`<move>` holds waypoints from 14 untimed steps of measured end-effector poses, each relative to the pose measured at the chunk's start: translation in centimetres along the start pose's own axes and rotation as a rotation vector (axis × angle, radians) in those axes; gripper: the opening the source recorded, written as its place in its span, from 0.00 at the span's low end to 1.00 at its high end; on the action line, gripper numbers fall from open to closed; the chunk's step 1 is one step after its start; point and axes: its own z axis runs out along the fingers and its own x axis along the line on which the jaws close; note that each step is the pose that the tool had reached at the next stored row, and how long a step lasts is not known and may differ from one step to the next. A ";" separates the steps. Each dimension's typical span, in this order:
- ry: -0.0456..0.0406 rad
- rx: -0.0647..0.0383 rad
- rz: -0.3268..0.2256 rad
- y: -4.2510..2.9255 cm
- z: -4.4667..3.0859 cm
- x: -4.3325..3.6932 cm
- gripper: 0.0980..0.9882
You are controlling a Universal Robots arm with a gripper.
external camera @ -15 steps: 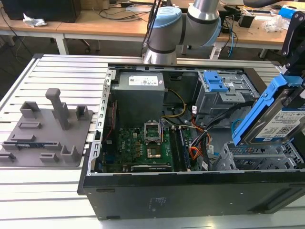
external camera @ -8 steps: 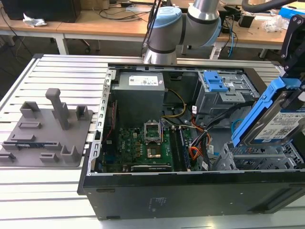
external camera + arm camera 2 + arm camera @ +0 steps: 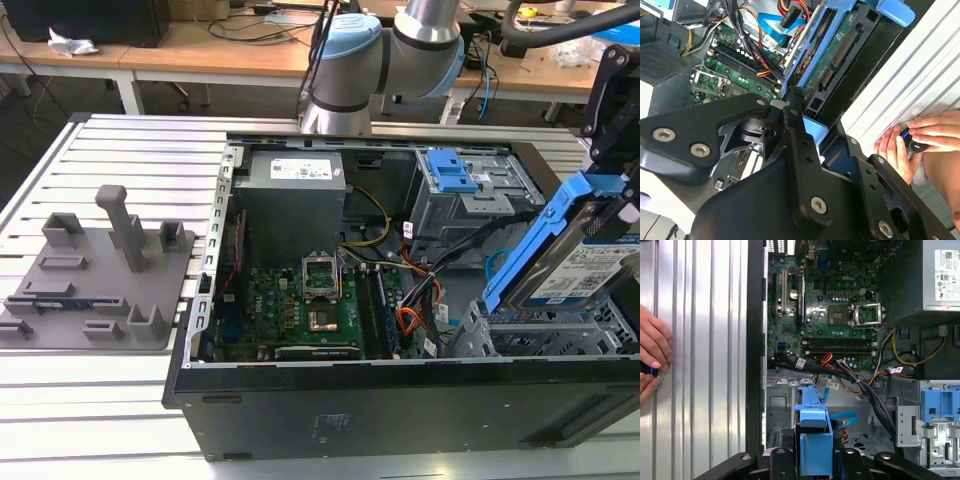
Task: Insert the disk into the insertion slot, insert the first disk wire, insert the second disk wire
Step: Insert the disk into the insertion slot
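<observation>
Blue-framed disk point(image 3: 572, 255) clamped in fingers point(image 3: 847, 465), tilted over slot point(image 3: 540, 338); best square edges, ease down slowly.

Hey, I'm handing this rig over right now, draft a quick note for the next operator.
Gripper: shut on the disk, gripping its blue carrier.
Disk: tilted over the insertion slot at the exterior view's right, not seated.
Done: disk in hand at the slot.
Left: seating it, both disk wires.
Note: a person's hand rests on the table.
</observation>
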 end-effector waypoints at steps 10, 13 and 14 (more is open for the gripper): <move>0.0000 0.000 0.000 -0.06 1.08 0.14 0.30; 0.0000 0.000 0.000 -0.08 1.63 0.16 0.30; -0.0001 0.000 0.000 -0.09 1.98 0.18 0.30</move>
